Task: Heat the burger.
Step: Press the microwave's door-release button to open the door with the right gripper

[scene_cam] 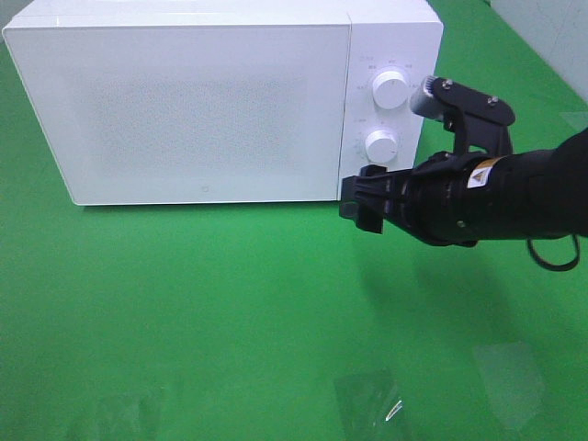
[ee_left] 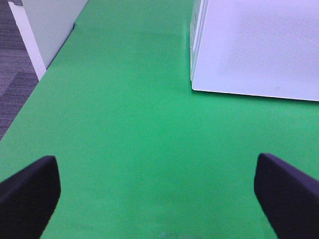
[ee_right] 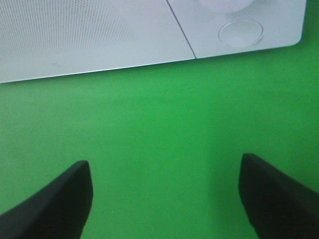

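Right claw [scene_cam: 360, 200]: my fingers stand apart with nothing between them. In the wrist view [ee_right: 164, 159] only green counter shows in the gap.
Right claw, place: I hover above the counter [scene_cam: 230, 312], in front of the lower right corner of the microwave [scene_cam: 184, 101]. I am pointing at it from the right and stand apart from its front.
Left claw [ee_left: 155, 158]: spread wide and holding nothing, with bare counter between the fingers. It does not show in the high view.
Left claw, place: low over the counter near the microwave's left front corner [ee_left: 249, 45], well short of it.
Microwave: white, standing at the back of the counter with its door [scene_cam: 175, 106] shut.
Controls: the upper knob [scene_cam: 390, 91] and lower knob [scene_cam: 380, 144] sit on the panel right of the door. The lower knob is just above my right claw and shows in my right wrist view [ee_right: 240, 33].
Burger: it shows in none of my views, so I cannot tell where it is.
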### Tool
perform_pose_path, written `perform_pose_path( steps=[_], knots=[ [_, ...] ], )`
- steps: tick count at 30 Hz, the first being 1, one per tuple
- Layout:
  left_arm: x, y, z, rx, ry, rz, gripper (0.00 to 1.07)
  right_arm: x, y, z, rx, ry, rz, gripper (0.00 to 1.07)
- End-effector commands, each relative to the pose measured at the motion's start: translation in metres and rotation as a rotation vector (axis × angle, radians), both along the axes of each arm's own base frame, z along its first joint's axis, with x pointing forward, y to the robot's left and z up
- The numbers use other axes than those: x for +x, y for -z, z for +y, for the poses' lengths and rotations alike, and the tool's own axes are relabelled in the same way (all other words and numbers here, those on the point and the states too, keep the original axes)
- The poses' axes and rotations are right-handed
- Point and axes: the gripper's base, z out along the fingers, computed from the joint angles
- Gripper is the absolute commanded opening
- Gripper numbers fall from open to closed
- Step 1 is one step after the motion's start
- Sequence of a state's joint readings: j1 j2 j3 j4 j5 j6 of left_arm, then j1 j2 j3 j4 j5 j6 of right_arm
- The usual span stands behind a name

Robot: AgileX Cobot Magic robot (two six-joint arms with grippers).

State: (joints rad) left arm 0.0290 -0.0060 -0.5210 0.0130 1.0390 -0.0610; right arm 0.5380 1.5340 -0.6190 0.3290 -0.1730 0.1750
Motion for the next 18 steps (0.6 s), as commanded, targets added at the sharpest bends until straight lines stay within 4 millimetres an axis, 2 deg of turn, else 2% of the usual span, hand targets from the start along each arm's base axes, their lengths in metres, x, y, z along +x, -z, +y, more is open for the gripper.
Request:
perform_pose_path(
  steps=[1, 2, 4, 5, 6, 7, 9, 10, 13, 17, 18],
  knots=[
    [-0.003, -0.001, 0.000, -0.004, -0.001, -0.030, 1.00, -0.008, -0.022, -0.024, -0.125, -0.088, 0.006, 0.74],
    [-0.003, -0.001, 0.000, -0.004, -0.001, -0.030, 1.00, -0.008, -0.022, -0.024, -0.125, -0.088, 0.006, 0.74],
    [-0.003, -0.001, 0.000, -0.004, -0.001, -0.030, 1.00, -0.016, -0.044, -0.044, -0.223, -0.127, 0.037, 0.74],
    [-0.003, -0.001, 0.000, -0.004, -0.001, -0.030, 1.00, -0.016, -0.044, -0.044, -0.223, -0.127, 0.037, 0.74],
    [-0.003, -0.001, 0.000, -0.004, -0.001, -0.030, 1.00, -0.021, -0.060, -0.054, -0.277, -0.137, 0.055, 0.74],
    [-0.003, -0.001, 0.000, -0.004, -0.001, -0.030, 1.00, -0.021, -0.060, -0.054, -0.277, -0.137, 0.055, 0.74],
    [-0.003, -0.001, 0.000, -0.004, -0.001, -0.030, 1.00, -0.031, -0.080, -0.062, -0.338, -0.160, 0.070, 0.76],
    [-0.003, -0.001, 0.000, -0.004, -0.001, -0.030, 1.00, -0.031, -0.080, -0.062, -0.338, -0.160, 0.070, 0.76],
    [-0.003, -0.001, 0.000, -0.004, -0.001, -0.030, 1.00, -0.053, -0.093, -0.069, -0.383, -0.197, 0.095, 0.78],
    [-0.003, -0.001, 0.000, -0.004, -0.001, -0.030, 1.00, -0.066, -0.100, -0.074, -0.387, -0.202, 0.105, 0.78],
    [-0.003, -0.001, 0.000, -0.004, -0.001, -0.030, 1.00, -0.075, -0.106, -0.077, -0.383, -0.199, 0.100, 0.77]
  ],
)
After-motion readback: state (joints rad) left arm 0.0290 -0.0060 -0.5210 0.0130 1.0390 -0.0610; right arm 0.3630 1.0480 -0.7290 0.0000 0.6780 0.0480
